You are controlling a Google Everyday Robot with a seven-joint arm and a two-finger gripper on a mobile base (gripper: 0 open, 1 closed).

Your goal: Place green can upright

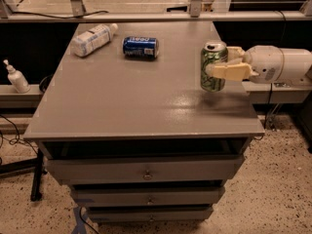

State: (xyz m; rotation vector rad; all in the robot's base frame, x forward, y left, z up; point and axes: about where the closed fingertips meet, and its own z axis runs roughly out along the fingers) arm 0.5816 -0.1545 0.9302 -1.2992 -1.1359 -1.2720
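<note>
The green can (213,77) is upright near the right edge of the grey table (131,106), its silver top facing up. Its base is still a little above the tabletop. My gripper (218,61) reaches in from the right and is shut on the green can at mid-height. One cream finger (229,71) crosses the can's front and the other shows behind it. The white arm (278,64) extends off to the right.
A dark-blue can (140,47) lies on its side at the back middle of the table. A white-labelled plastic bottle (92,39) lies at the back left. A dispenser bottle (14,77) stands on a ledge to the left. Drawers (146,172) are below the tabletop.
</note>
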